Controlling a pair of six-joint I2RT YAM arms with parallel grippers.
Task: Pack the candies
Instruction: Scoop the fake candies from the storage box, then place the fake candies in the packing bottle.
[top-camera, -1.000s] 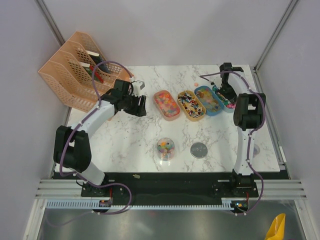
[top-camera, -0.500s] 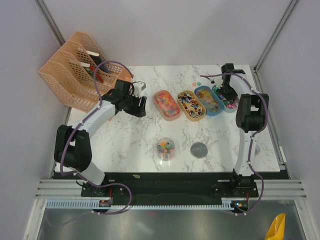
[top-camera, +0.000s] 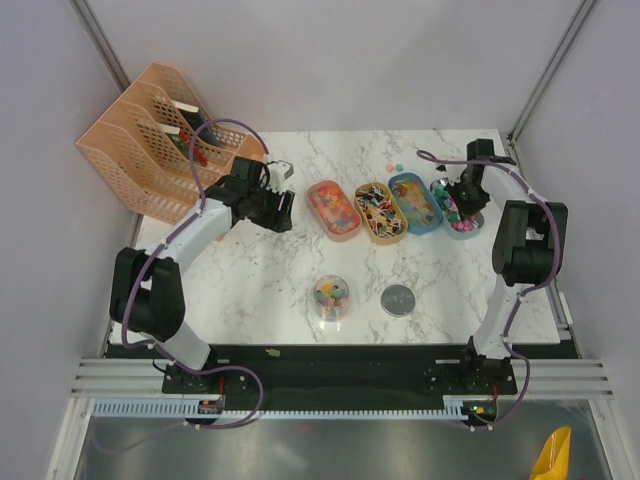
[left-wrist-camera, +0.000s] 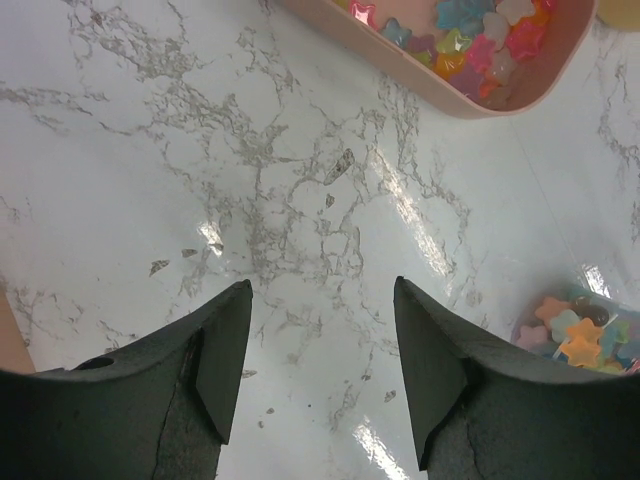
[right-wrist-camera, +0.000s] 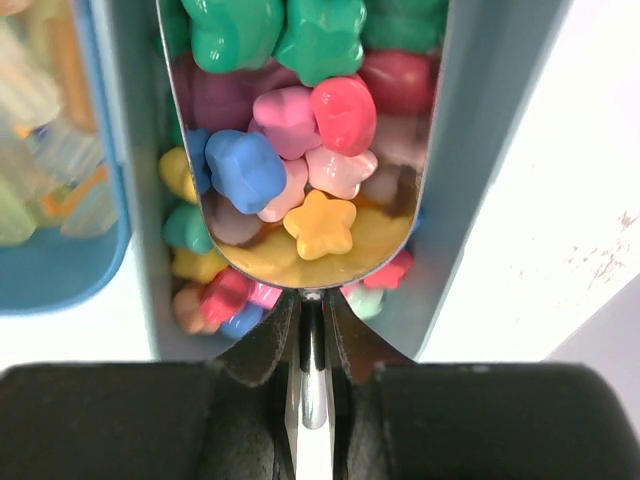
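Candies fill four oval trays at mid-table: pink (top-camera: 334, 210), orange (top-camera: 382, 211), blue (top-camera: 417, 202) and a pale blue one (top-camera: 457, 212) at the right. My right gripper (top-camera: 463, 193) (right-wrist-camera: 312, 310) is shut on the handle of a metal scoop (right-wrist-camera: 300, 150). The scoop holds several candies (right-wrist-camera: 320, 225) and sits low in the pale blue tray (right-wrist-camera: 480, 150). My left gripper (top-camera: 275, 210) (left-wrist-camera: 320, 300) is open and empty above bare marble, left of the pink tray (left-wrist-camera: 470, 100). A clear jar (top-camera: 331, 297) (left-wrist-camera: 575, 330) holds some candies.
The jar's grey lid (top-camera: 398, 299) lies right of the jar. Peach file racks (top-camera: 150, 140) stand at the back left. A few small coloured bits (top-camera: 395, 165) lie behind the trays. The blue tray (right-wrist-camera: 95, 260) is just left of the scoop.
My right arm has swung its elbow and wrist to the right, with the gripper staying over the pale blue tray. The left arm has not moved.
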